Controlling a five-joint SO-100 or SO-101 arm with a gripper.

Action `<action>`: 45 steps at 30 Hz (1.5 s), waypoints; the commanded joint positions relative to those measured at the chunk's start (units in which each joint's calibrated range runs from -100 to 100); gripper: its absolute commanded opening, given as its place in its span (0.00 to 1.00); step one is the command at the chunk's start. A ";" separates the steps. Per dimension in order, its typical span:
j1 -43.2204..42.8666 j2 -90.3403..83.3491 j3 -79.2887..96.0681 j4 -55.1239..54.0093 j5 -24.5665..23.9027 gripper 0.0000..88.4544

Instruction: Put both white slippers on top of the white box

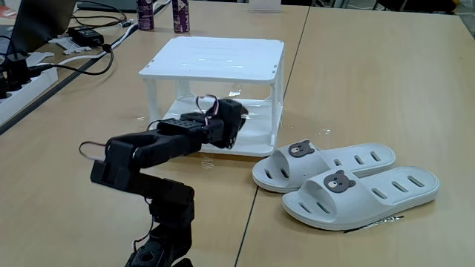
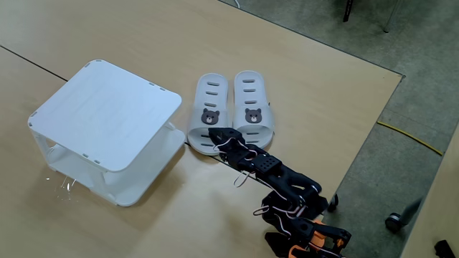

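Two white slippers with small bear badges lie side by side on the wooden table, one [image 1: 326,165] [image 2: 209,107] closer to the white box than the other [image 1: 367,194] [image 2: 251,100]. The white box [image 1: 215,58] [image 2: 107,115] is a square two-tier stand with a bare flat top. My black gripper [image 1: 236,130] [image 2: 215,135] hangs low between the box and the slippers. Its tip is at the toe end of the slipper closer to the box. The jaws look shut and hold nothing.
Two dark bottles [image 1: 180,15] stand behind the box. A power strip [image 1: 22,78], cables and a laptop sit at the far left. In a fixed view the table edge [image 2: 373,122] runs diagonally to the right of the slippers, with floor and a yellow cable [image 2: 409,136] beyond it.
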 commanded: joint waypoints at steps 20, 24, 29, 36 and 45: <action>-3.21 31.71 21.56 -75.92 0.42 0.02; -3.13 34.41 21.56 -76.52 0.42 0.16; -3.05 40.72 21.20 -79.98 0.42 0.20; -2.80 50.31 17.86 -79.98 0.42 0.20; 1.97 57.46 7.76 -79.28 0.42 0.20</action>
